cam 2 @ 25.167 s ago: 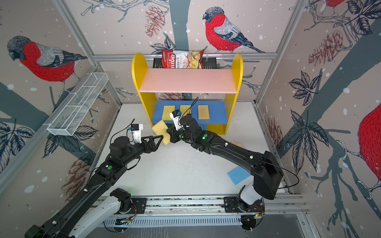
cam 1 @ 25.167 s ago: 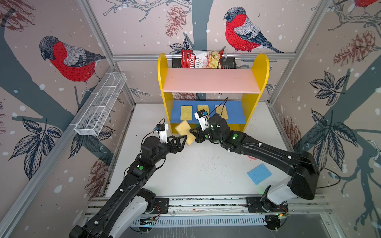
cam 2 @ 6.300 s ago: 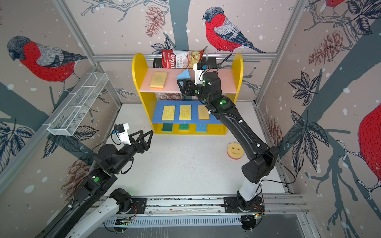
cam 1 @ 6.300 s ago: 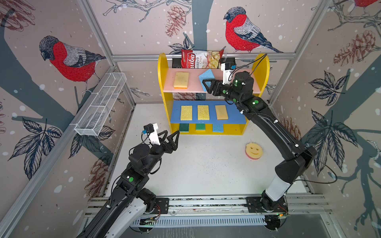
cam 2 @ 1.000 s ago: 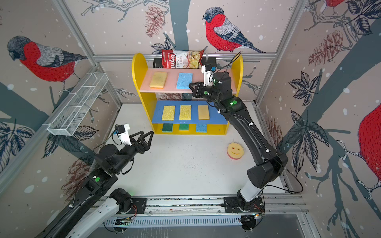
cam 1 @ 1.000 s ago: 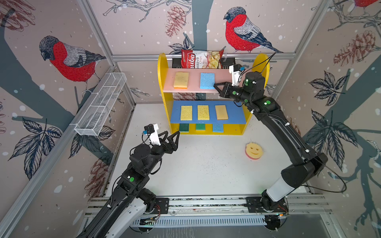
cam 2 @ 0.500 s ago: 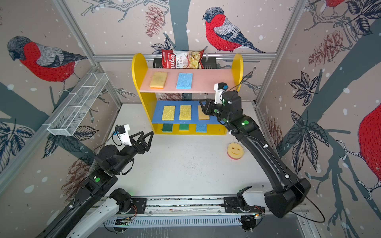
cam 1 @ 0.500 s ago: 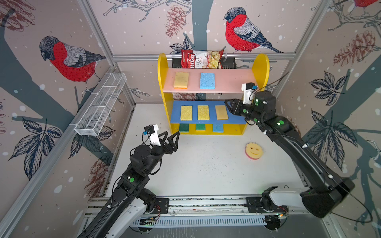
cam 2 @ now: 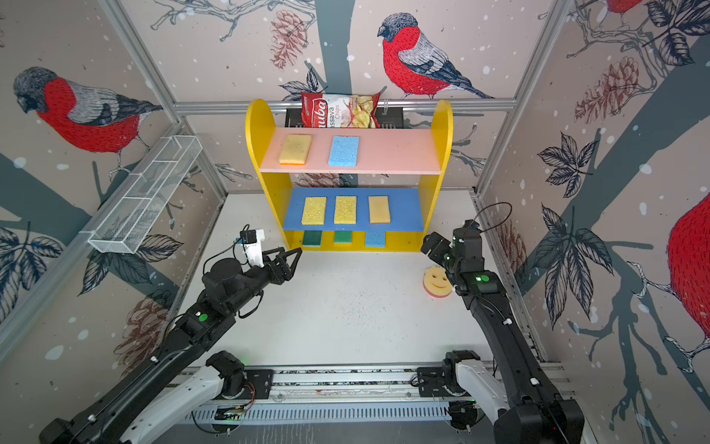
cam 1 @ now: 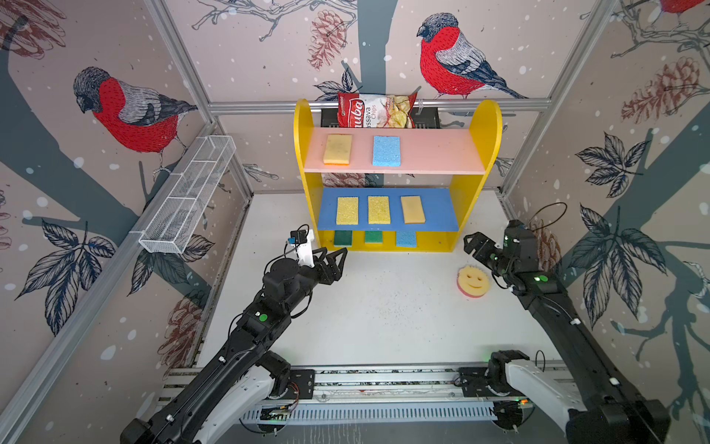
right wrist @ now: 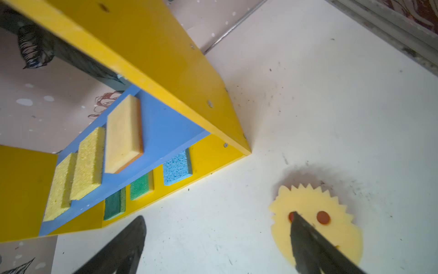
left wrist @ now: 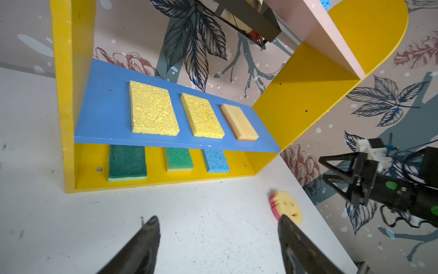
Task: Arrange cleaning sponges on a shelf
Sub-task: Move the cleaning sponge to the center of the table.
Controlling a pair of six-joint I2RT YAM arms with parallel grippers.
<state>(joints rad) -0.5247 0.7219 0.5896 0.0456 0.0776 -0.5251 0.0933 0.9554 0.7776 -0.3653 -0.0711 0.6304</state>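
A round smiley sponge point(cam 1: 473, 281) lies flat on the white table point(cam 1: 384, 315), right of the shelf point(cam 1: 476, 153). It sits just nearer than the right gripper point(cam 1: 473, 246), whose jaws are spread and empty. Being round, it has no long axis. The left gripper point(cam 1: 335, 256), also spread and empty, is well apart. The shelf holds two sponges on top, three in the middle and three on the base.

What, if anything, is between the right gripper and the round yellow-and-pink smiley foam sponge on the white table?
Nothing visible. The open right gripper hangs right by the round yellow-and-pink smiley foam sponge, with only bare white table around it; the three-tier yellow shelf stands clear to one side.
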